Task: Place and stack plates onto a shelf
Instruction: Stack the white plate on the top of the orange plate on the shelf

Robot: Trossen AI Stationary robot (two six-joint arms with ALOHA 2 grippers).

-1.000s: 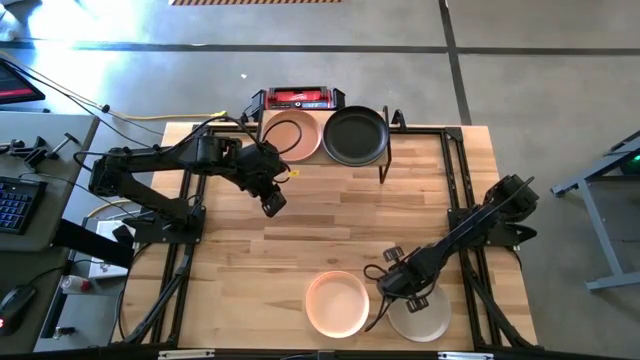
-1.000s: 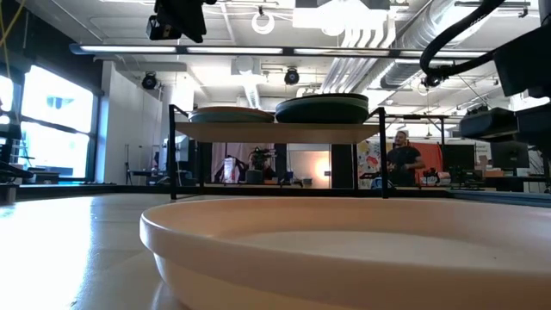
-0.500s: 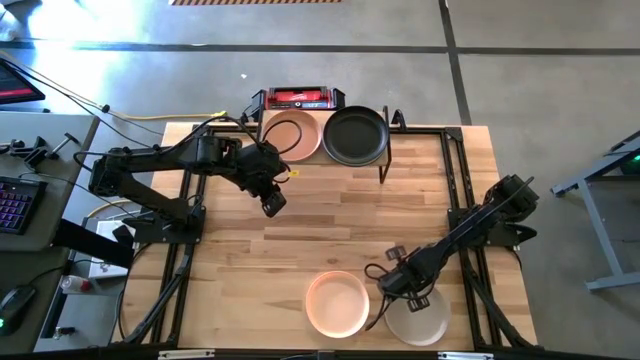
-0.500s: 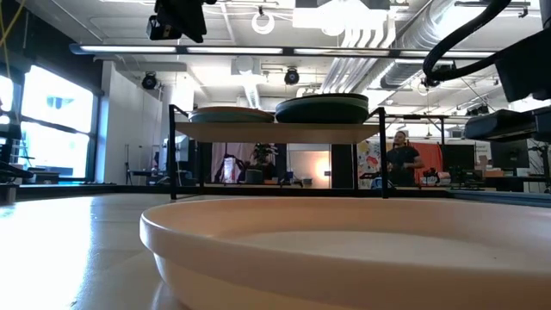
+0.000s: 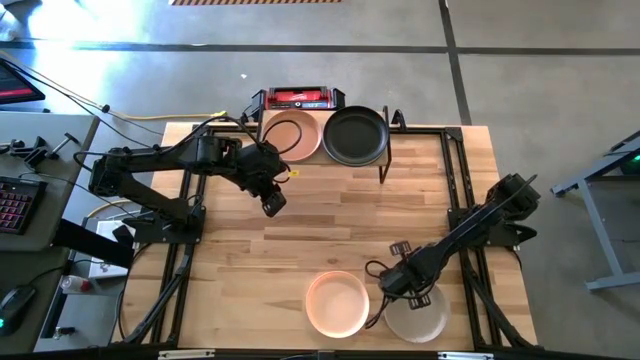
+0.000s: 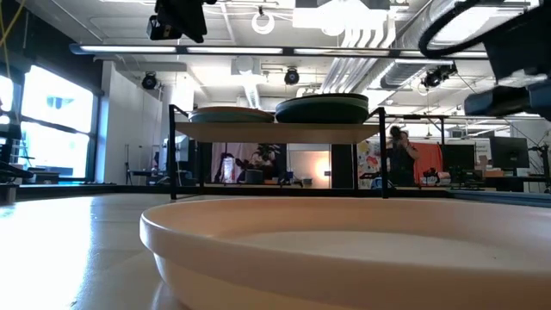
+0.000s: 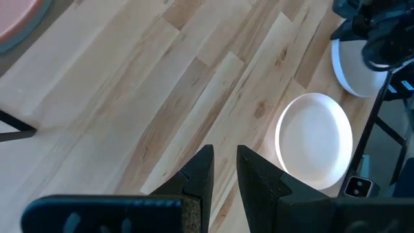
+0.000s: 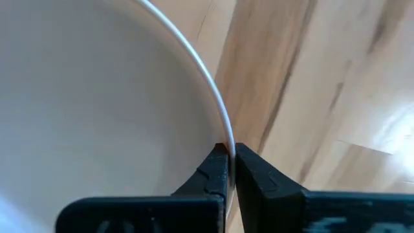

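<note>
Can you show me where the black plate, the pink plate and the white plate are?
black plate [image 5: 354, 136], high view, its dark middle.
pink plate [image 5: 336, 303], high view, its middle.
white plate [image 5: 420, 320], high view, bare part beside the arm.

On the far edge of the table, a shelf carries a peach-pink stack of plates beside a black-topped stack; near the front edge, a peach-pink plate and a cream-white plate lie side by side.

Grey concrete floor, bright window, ceiling ducts
</note>
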